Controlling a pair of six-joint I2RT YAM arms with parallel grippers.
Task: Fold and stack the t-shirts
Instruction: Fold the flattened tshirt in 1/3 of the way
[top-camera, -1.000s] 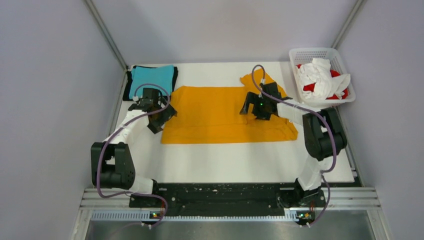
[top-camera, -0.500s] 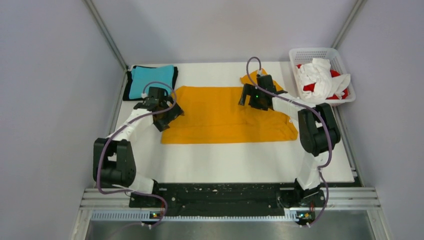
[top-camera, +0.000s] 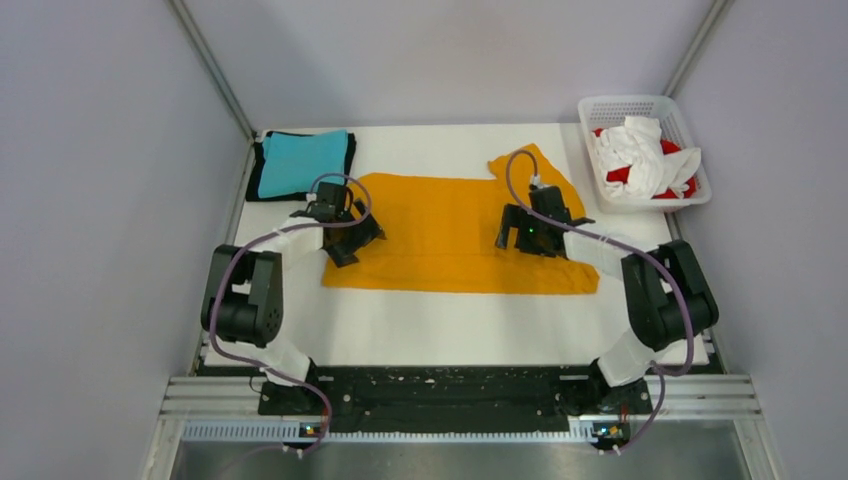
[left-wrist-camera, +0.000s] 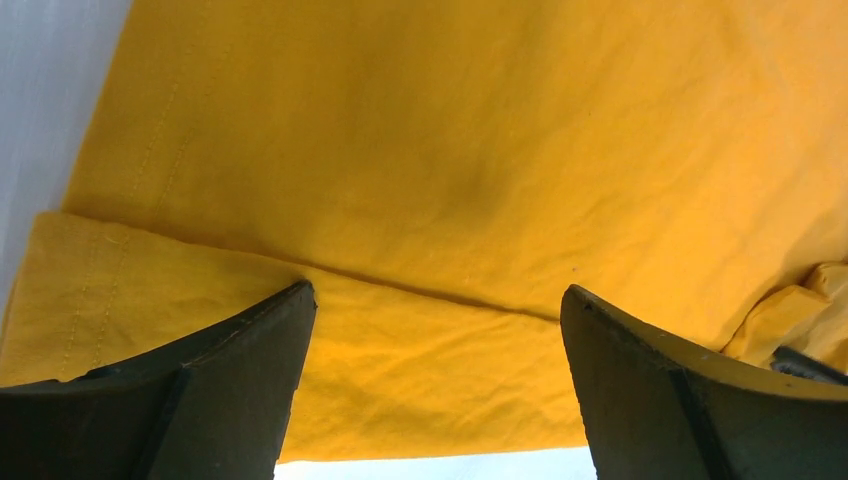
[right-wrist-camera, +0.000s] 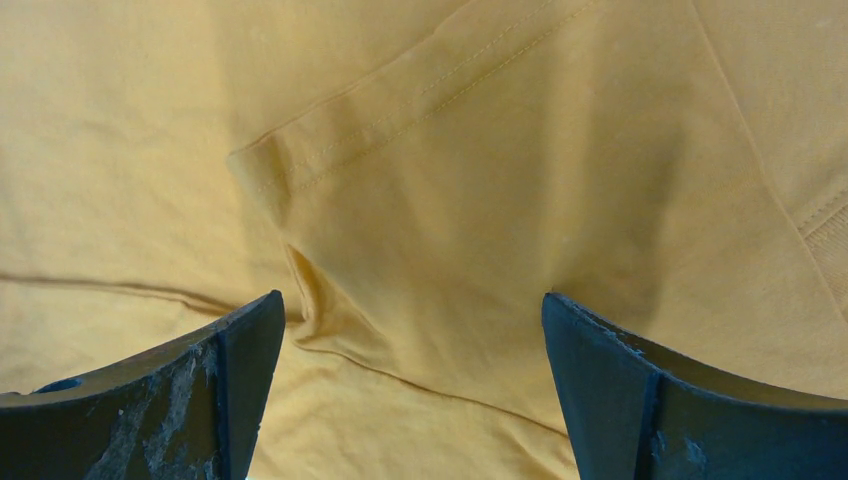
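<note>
The orange-yellow t-shirt (top-camera: 450, 235) lies spread across the middle of the table, its near side folded over in a long band. My left gripper (top-camera: 352, 238) is open just above the shirt's left end, over the folded edge (left-wrist-camera: 430, 300). My right gripper (top-camera: 528, 238) is open over the shirt's right part, above a folded-in sleeve (right-wrist-camera: 420, 200). The teal t-shirt (top-camera: 300, 162) lies folded on the black t-shirt (top-camera: 258, 172) at the back left. White (top-camera: 635, 150) and red (top-camera: 675, 160) t-shirts fill the basket.
The white lattice basket (top-camera: 625, 108) stands at the back right corner. Bare white table (top-camera: 450, 325) runs along the near side, between the shirt and the arm bases. Grey walls close in on the left, back and right.
My left gripper has moved right onto the shirt's left end. My right gripper went back a little, then came nearer again. The shirt's right sleeve now lies flatter.
</note>
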